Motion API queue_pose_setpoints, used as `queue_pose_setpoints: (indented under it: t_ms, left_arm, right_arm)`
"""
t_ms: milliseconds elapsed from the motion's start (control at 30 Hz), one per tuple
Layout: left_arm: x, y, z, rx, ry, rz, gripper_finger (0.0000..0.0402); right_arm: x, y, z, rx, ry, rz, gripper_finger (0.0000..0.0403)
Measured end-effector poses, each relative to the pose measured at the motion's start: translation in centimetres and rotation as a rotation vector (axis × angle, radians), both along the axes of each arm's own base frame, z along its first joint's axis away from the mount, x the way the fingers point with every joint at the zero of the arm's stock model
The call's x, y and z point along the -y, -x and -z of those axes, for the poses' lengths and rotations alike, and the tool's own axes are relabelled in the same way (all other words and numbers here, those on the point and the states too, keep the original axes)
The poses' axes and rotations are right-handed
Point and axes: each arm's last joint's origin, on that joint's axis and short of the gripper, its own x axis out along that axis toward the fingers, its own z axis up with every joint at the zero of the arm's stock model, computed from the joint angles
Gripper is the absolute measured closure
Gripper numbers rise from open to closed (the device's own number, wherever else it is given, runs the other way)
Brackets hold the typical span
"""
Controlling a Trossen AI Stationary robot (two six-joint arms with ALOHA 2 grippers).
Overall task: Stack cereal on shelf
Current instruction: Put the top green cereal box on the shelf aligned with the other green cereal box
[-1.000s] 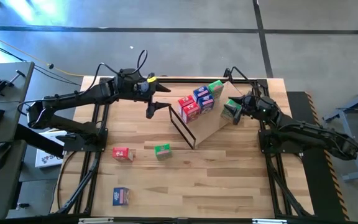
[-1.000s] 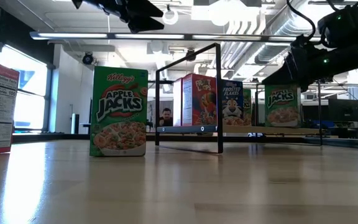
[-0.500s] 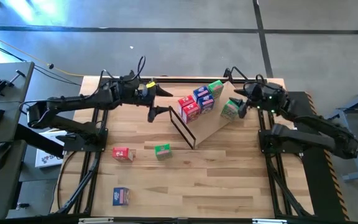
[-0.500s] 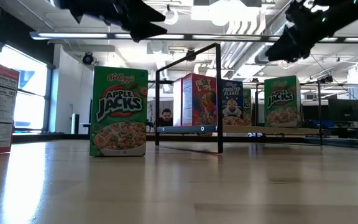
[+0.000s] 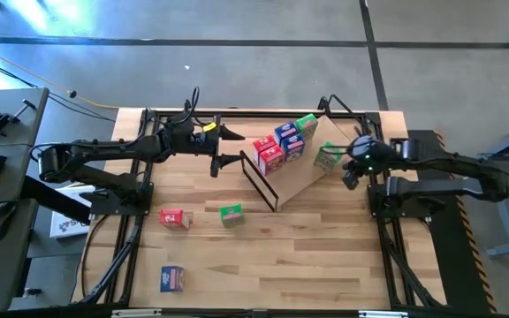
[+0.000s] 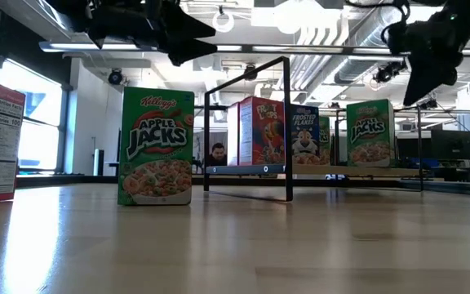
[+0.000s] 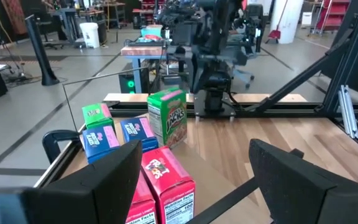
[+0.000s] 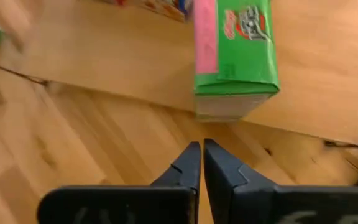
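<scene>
Standing free on the shelf (image 5: 300,181), green cereal box (image 8: 234,56) just beyond the right pincer (image 8: 201,163), its tips pressed together.

Glossy printed cardboard cereal boxes (image 7: 166,117) on a matt pale plywood shelf (image 5: 300,179); smooth wood-grain tabletop (image 5: 307,247).

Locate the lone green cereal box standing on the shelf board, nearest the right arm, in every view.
High view: green cereal box on the shelf, beside the right tool.
Low view: right of centre, behind the black wire frame.
Left wrist view: centre, upright.
Right wrist view: just beyond the shut fingertips.
Shared landmark: the blue and red boxes alongside.
</scene>
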Motion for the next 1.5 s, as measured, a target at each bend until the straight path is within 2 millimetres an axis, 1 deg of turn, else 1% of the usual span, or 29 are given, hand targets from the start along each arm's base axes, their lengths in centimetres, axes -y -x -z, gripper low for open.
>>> queue_pose_setpoints:
  t_ms: [133,300,433,600,700,800,867,900,967,1033,1167,1300,1400,1500]
  left_arm:
    - [0.0,0.0,0.0,0.0,0.0,-0.001,0.0117]
    - [0.0,0.0,0.0,-0.001,0.001,-0.001,0.0117]
    - [0.0,0.0,0.0,-0.001,0.001,-0.001,0.0117]
    - [0.0,0.0,0.0,-0.002,0.001,-0.001,0.0117]
    - [0.0,0.0,0.0,-0.005,0.002,-0.001,0.0117]
    - [0.0,0.0,0.1,-0.011,0.004,-0.001,0.0117]
    - [0.0,0.0,0.2,-0.017,0.006,-0.001,0.0117]
    - [0.0,0.0,0.2,-0.021,0.007,-0.001,0.0117]
    - [0.0,0.0,0.2,-0.025,0.016,-0.003,0.0117]
    - [0.0,0.0,0.2,-0.021,0.051,-0.009,0.0117]
    - [0.0,0.0,0.2,-0.019,0.106,-0.018,0.0117]
    - [0.0,0.0,0.2,-0.021,0.123,-0.02,0.0117]
    - [0.0,0.1,0.3,-0.025,0.186,-0.029,0.0117]
    - [0.0,0.1,0.3,-0.023,0.247,-0.038,0.0117]
  right_arm:
    - [0.4,-1.3,0.8,-0.086,0.036,0.052,0.0398]
    - [1.2,-2.7,1.7,-0.158,0.124,0.103,0.0398]
    - [2.0,-3.7,1.8,-0.152,0.209,0.126,0.0398]
    - [3.1,-4.5,1.4,-0.12,0.343,0.153,0.0398]
    - [3.4,-4.1,0.9,-0.165,0.384,0.144,0.0398]
    - [3.0,-2.9,-0.9,-0.19,0.372,0.125,0.0399]
    - [2.3,-2.1,-2.0,-0.166,0.317,0.085,0.0401]
    - [2.0,-1.8,-2.4,-0.127,0.272,0.048,0.0402]
    - [1.4,-1.5,-2.6,-0.045,0.184,-0.015,0.0402]
    - [1.1,-1.8,-1.8,0.009,0.134,-0.041,0.0403]
    - [1.0,-2.8,2.0,0.006,0.096,-0.067,0.0403]
    - [1.3,-3.9,5.0,0.045,0.098,-0.063,0.0403]
    - [1.6,-4.5,5.9,0.067,0.132,-0.043,0.0403]
    - [1.8,-4.5,6.5,0.039,0.175,-0.017,0.0403]
